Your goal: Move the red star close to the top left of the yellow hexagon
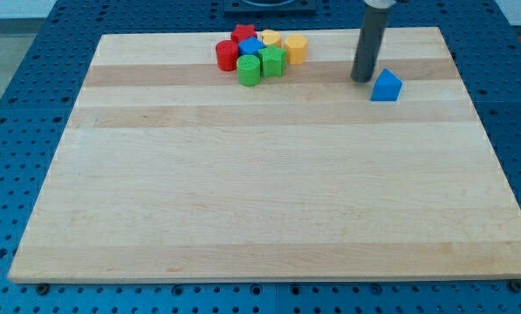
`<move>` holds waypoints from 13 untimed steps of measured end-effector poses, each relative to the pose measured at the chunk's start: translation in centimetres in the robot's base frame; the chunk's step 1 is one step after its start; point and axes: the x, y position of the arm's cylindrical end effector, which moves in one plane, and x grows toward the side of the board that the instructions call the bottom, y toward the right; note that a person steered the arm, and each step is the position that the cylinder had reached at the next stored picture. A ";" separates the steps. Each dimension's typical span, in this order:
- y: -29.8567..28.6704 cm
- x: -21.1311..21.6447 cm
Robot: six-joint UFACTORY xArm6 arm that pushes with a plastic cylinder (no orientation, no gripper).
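The red star [243,34] lies at the view's top in a tight cluster of blocks, at the cluster's upper left. The yellow hexagon [296,48] is at the cluster's right end. Between them sit a blue block [251,46] and a yellow round block [270,38]. A red cylinder [227,55] stands just below left of the star. My tip [363,79] rests on the board well to the right of the cluster, just left of a lone blue block [386,86].
A green cylinder [250,71] and a green block [272,62] form the cluster's lower edge. The wooden board [260,218] lies on a blue perforated table. The cluster sits close to the board's top edge.
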 end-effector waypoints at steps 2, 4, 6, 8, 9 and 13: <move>-14.1 -0.6; -20.0 0.2; -26.5 9.5; -36.9 -3.7; -33.0 -9.0; -22.7 -9.8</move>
